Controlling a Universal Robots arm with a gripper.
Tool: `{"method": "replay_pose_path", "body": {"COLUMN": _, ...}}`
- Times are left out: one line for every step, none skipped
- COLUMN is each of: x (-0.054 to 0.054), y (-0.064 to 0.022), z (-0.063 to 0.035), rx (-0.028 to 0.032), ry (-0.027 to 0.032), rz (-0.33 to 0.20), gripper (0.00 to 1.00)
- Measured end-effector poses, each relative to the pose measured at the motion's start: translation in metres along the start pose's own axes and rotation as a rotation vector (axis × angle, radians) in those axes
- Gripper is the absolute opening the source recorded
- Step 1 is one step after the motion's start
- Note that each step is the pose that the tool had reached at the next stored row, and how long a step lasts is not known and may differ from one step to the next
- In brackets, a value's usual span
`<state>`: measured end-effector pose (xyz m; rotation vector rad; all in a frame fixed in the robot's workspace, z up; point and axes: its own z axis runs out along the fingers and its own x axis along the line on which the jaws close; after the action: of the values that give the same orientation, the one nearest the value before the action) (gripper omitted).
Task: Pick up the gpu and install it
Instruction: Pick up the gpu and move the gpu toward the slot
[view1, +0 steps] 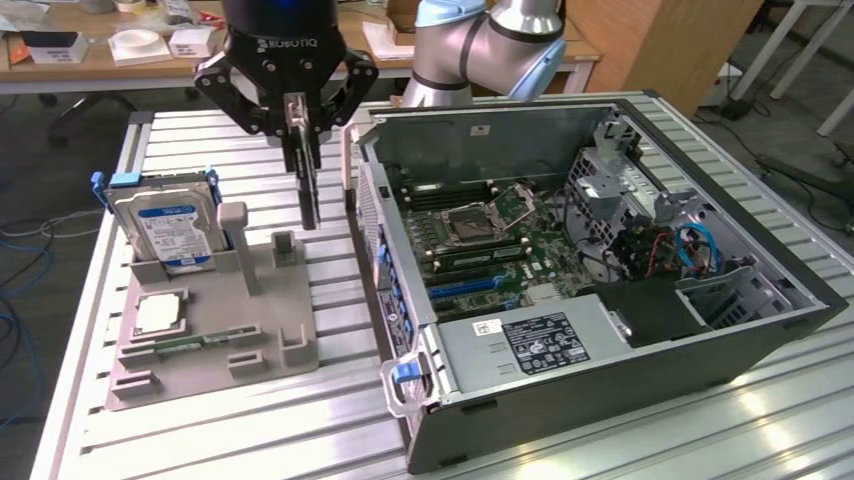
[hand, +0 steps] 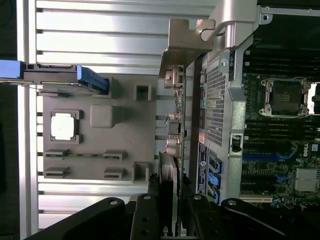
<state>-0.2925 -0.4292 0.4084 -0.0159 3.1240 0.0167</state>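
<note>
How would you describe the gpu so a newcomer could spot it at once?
Find the open computer case; the grey holder tray lies beside it. Above the tray the gripper holds the gpu: dark, thin, edge-on, unlike the blue-labelled hard drive.

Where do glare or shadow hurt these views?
Exterior view: glare patches on the table slats beside the case; the gpu held in the gripper shows as a dark edge. Wrist view: table slats glare bright, the chip on the tray is washed white, and the case interior is dim.
</note>
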Motion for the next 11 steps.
{"method": "replay_pose_path", "body": {"x": -0.0003, "y": 0.0, "z": 0.0, "rx": 0.0001, "ry": 0.0001, "rz": 0.0, "gripper": 0.27}}
{"method": "replay_pose_path", "body": {"x": -0.0006, "y": 0.0, "z": 0.0, "rx": 0.0, "ry": 0.0, "rz": 0.0, "gripper": 0.27}}
{"method": "replay_pose_path", "body": {"x": -0.0009, "y": 0.0, "z": 0.0, "rx": 0.0, "ry": 0.0, "rz": 0.0, "gripper": 0.27}}
{"method": "replay_pose_path", "body": {"x": -0.0012, "y": 0.0, "z": 0.0, "rx": 0.0, "ry": 0.0, "rz": 0.0, "gripper": 0.27}}
{"method": "replay_pose_path", "body": {"x": -0.0014, "y": 0.0, "z": 0.0, "rx": 0.0, "ry": 0.0, "rz": 0.0, "gripper": 0.27}}
{"method": "replay_pose_path", "body": {"x": -0.0017, "y": 0.0, "z": 0.0, "rx": 0.0, "ry": 0.0, "rz": 0.0, "gripper": 0.27}}
{"method": "replay_pose_path", "body": {"x": -0.002, "y": 0.0, "z": 0.0, "rx": 0.0, "ry": 0.0, "rz": 0.0, "gripper": 0.27}}
{"method": "replay_pose_path", "body": {"x": -0.0022, "y": 0.0, "z": 0.0, "rx": 0.0, "ry": 0.0, "rz": 0.0, "gripper": 0.27}}
{"method": "replay_pose_path", "body": {"x": -0.0025, "y": 0.0, "z": 0.0, "rx": 0.0, "ry": 0.0, "rz": 0.0, "gripper": 0.27}}
{"method": "replay_pose_path", "body": {"x": -0.0027, "y": 0.0, "z": 0.0001, "rx": 0.0, "ry": 0.0, "rz": 0.0, "gripper": 0.27}}
{"method": "replay_pose_path", "body": {"x": -0.0029, "y": 0.0, "z": 0.0001, "rx": 0.0, "ry": 0.0, "rz": 0.0, "gripper": 0.27}}
